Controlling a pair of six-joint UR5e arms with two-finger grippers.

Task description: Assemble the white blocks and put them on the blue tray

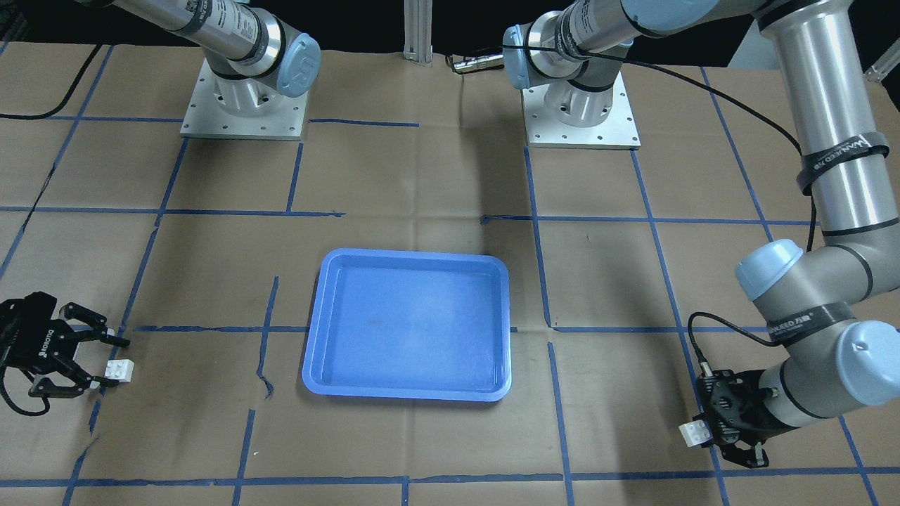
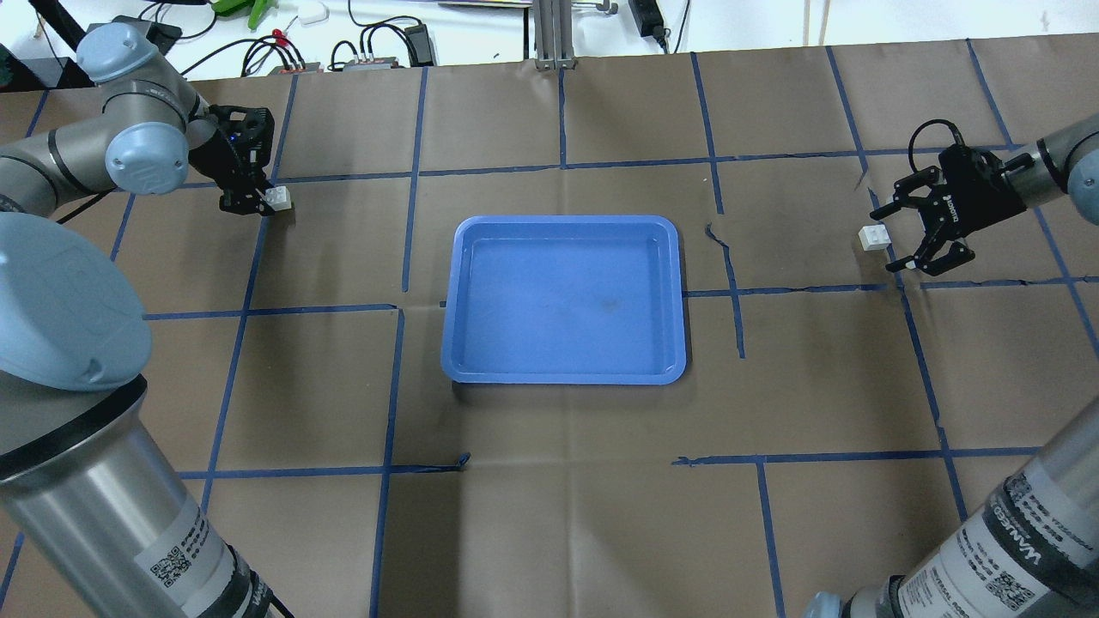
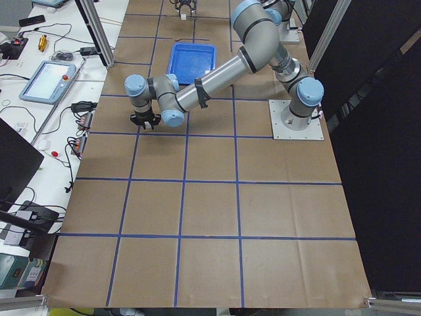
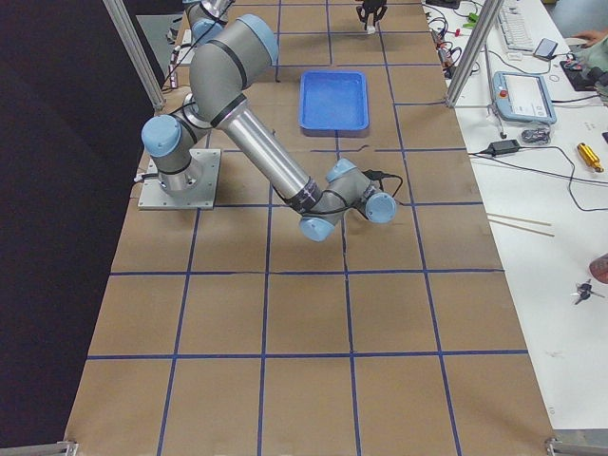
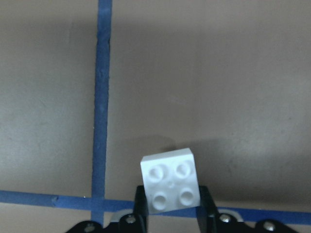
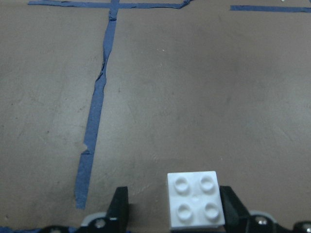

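Currently left block [image 5: 170, 187] is clamped askew by left gripper [image 5: 171, 212], right block [image 6: 196, 199] is straddled off-centre by wide-open right gripper [image 2: 889, 242], so mating could be misaligned.

I see the table [image 2: 558, 532] papered in brown from edge to edge and squared off with blue tape lines [image 2: 391, 378]; in a few spots the tape looks torn or wrinkled. The light comes evenly from above and throws only soft shadows on the paper. Past the table's operator-side edge runs a white bench [image 4: 560, 266] carrying cables [image 2: 369, 47], a teach pendant [image 4: 521, 95] with a lit screen, a keyboard [image 4: 520, 28] and a yellow-handled screwdriver [image 4: 589, 157]. Aluminium posts [image 4: 471, 52] stand along that edge. Behind the opposite edge there is a black panel [image 3: 381, 131]. A dark screen [image 3: 13, 164] sits off a bench-side corner.
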